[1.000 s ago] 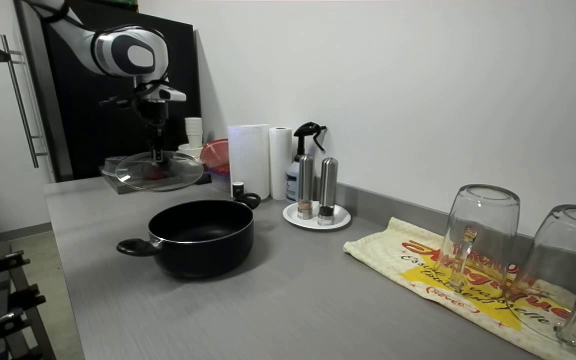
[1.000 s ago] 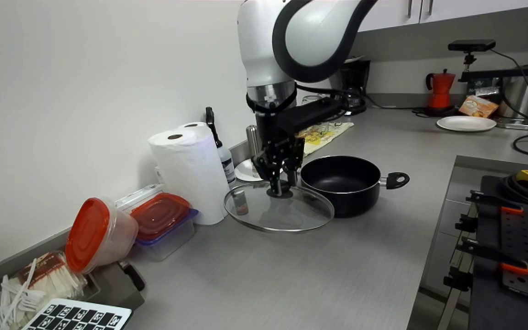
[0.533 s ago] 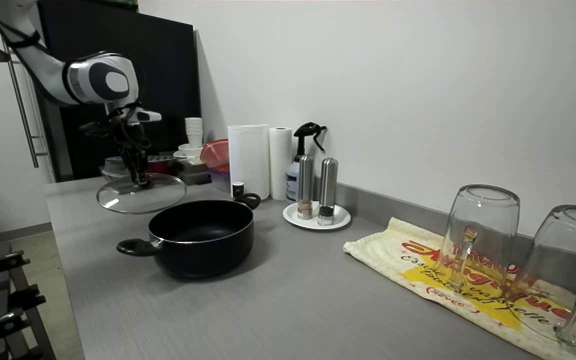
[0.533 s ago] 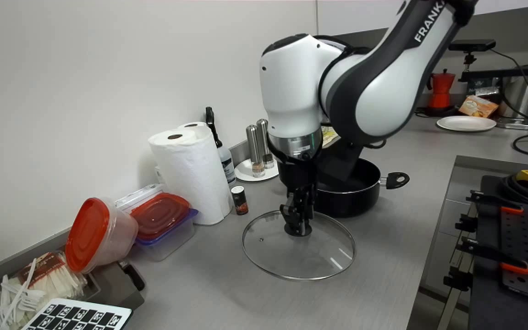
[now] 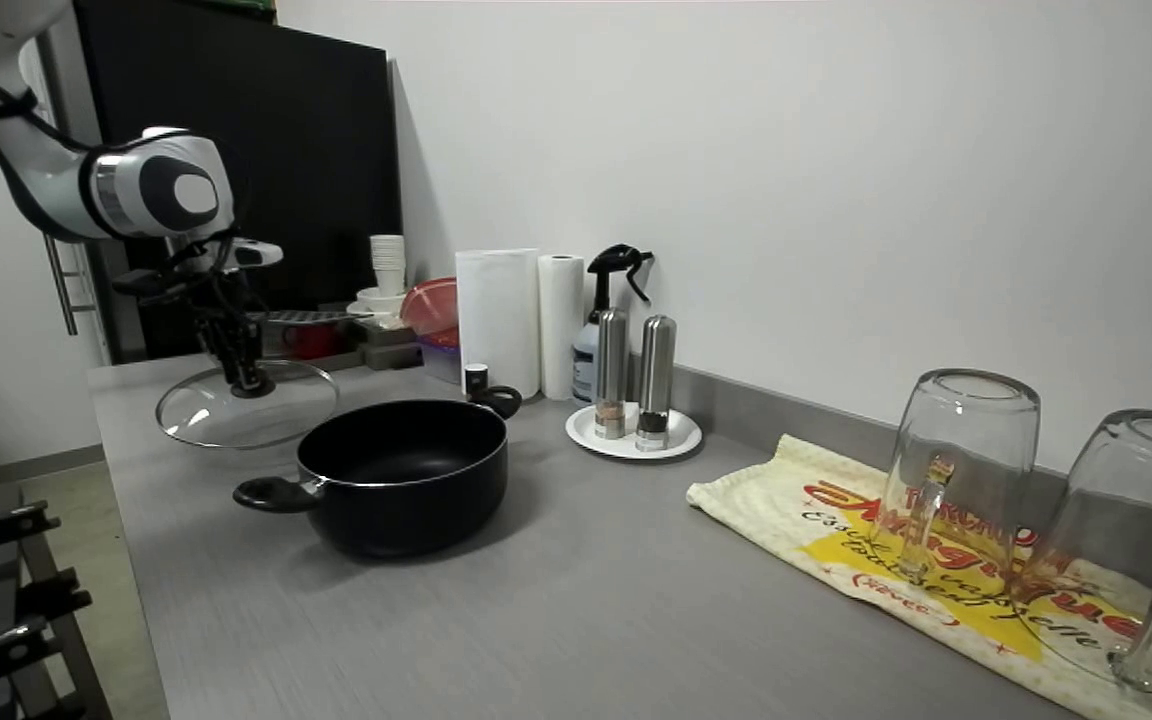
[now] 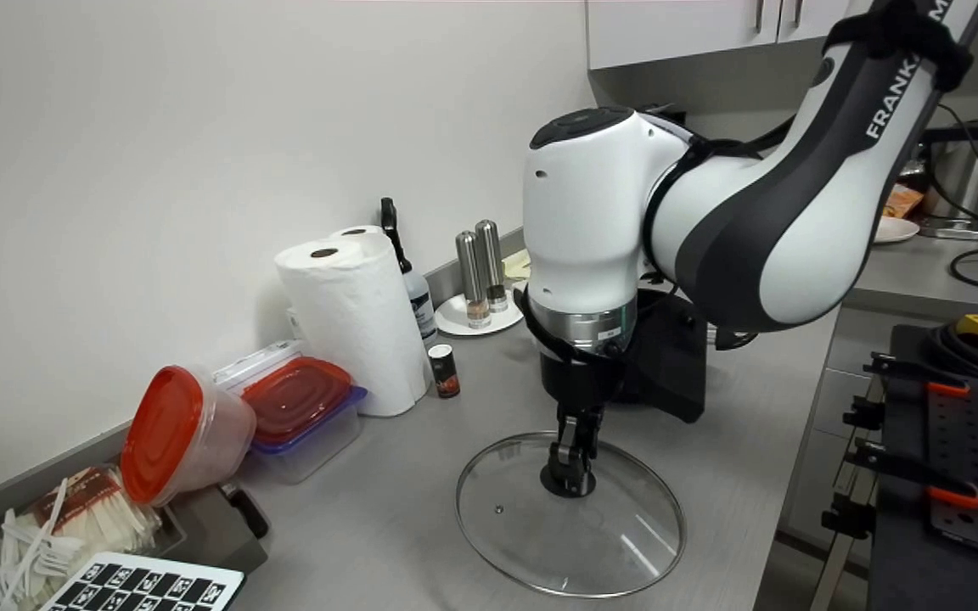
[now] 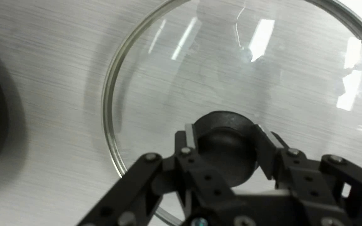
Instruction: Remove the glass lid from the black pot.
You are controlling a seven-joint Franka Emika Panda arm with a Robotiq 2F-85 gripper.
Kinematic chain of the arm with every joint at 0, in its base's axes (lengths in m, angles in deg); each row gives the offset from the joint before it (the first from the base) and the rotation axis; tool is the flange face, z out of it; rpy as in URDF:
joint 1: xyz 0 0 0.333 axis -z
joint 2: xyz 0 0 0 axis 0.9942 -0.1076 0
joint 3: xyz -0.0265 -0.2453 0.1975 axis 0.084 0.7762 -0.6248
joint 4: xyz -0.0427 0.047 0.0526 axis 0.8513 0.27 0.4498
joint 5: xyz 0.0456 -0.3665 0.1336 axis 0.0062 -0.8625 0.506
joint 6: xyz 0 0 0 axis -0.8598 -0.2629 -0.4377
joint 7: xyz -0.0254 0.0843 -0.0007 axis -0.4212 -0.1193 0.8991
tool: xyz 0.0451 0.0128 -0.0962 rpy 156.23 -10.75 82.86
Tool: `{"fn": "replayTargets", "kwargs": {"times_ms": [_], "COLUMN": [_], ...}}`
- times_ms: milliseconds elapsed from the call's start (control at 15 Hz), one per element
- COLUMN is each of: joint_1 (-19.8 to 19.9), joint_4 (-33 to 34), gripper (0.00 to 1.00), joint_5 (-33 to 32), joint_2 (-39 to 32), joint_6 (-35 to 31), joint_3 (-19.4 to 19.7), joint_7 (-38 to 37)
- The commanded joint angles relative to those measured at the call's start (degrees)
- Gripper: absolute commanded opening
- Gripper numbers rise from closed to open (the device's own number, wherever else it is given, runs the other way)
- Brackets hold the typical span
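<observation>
Lid off pot, my hand pinching its knob.
Beside pot, toward open edge of worktop; contact unclear. Likely stiff, slick, breakable: I'd grip knob, not rim.

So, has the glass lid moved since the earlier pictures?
Yes. In an exterior view the glass lid has shifted lower in the picture, farther from the small white-capped jar, which stays put.

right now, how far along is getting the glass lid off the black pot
Done: the glass lid is off the black pot, whose inside shows open. In hand: the gripper holds the lid's black knob over the gray countertop. Left: probably releasing the knob, after any lowering; whether the lid touches the countertop is unclear.
</observation>
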Motion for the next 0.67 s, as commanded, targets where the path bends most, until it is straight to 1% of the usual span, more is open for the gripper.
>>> {"fn": "replayTargets", "kwargs": {"times_ms": [0,200,400,600], "joint_1": [-3.09,-5.94,-9.77,-13.41], "joint_4": [-0.05,0.50,1.31,2.04], "gripper": [0.22,0.22,0.22,0.22], "joint_5": [-3.43,-7.99,-13.90,-18.01], "joint_2": [-0.68,-2.81,-5.44,-7.97], "joint_6": [-2.80,-4.62,-6.92,-7.65], "joint_3": [1.83,4.26,8.52,12.61], "joint_7": [-0.35,-1.00,-1.90,-1.32]}}
